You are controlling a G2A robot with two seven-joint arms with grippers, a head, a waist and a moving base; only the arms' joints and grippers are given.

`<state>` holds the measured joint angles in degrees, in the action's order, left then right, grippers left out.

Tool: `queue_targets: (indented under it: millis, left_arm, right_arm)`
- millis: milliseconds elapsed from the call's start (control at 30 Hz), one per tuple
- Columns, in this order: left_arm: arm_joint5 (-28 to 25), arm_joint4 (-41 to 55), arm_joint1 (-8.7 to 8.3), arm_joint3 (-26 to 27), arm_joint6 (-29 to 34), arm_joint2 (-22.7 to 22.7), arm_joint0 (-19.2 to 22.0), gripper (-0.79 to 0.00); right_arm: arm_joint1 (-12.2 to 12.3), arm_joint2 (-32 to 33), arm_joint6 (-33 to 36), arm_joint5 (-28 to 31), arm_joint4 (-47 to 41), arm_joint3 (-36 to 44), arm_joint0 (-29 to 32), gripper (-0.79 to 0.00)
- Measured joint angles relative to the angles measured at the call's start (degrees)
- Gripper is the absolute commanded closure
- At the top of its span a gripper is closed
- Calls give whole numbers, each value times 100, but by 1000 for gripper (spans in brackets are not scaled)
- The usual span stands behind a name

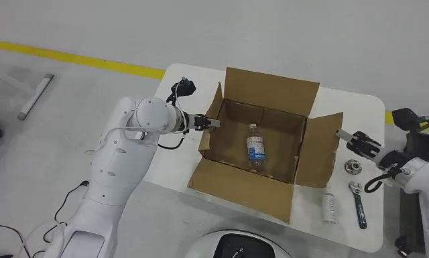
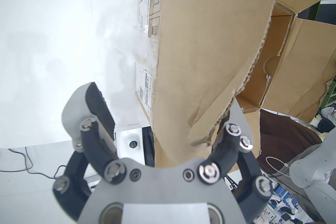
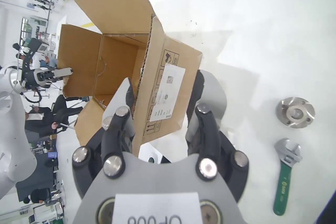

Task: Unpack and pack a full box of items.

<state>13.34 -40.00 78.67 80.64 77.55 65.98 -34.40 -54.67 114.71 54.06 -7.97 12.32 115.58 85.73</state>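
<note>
Bright, diffuse light washed the white table [image 2: 52, 25] to glare; the box [image 3: 189, 57] cast a soft shadow (wrist views bulged at edges).

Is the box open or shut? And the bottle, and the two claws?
Box, open, all flaps unfolded.
Bottle, lying on its side inside the box, cap on.
Left claw, open, straddling one side flap.
Right claw, open, straddling the opposite side flap.

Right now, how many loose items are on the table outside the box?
3. A metal flange beside the box, a green-handled wrench just next to it, and a small white container between wrench and box. The raised flaps may hide others.
</note>
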Motion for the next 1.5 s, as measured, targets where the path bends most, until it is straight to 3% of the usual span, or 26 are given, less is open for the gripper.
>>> queue_targets:
  millis: [167,267,300,333,400,433,467,633,1033,1267,1500]
  left_arm:
    - [0,0,0,0,0,0,0,-785]
    - [0,0,0,0,0,0,0,-785]
    - [0,0,0,0,0,0,0,-785]
    - [0,0,0,0,0,0,0,-785]
    - [0,0,0,0,0,0,0,-785]
    - [0,0,0,0,0,0,0,-785]
    - [0,0,0,0,0,0,0,-785]
    - [0,0,0,0,0,0,0,-785]
    - [0,0,0,0,0,0,0,-785]
    - [0,0,0,0,0,0,0,-785]
    - [0,0,0,0,0,0,0,-785]
  right_arm:
    - [-11,568,-606,108,22,135,232,-785]
    - [53,977,-619,230,1203,419,546,-751]
    - [85,1061,-499,308,1721,525,642,-517]
    - [127,1137,-329,436,2455,652,738,-351]
    - [181,1137,-69,670,3474,786,852,-182]
    - [207,1068,95,819,3984,825,897,-31]
    - [222,1004,203,899,4283,830,919,0]
    - [245,562,449,870,5207,738,970,0]
    - [228,400,666,1076,5275,992,1212,0]
    - [127,272,2071,186,5167,1723,1835,0]
    - [86,257,2220,-88,5108,1805,2048,0]
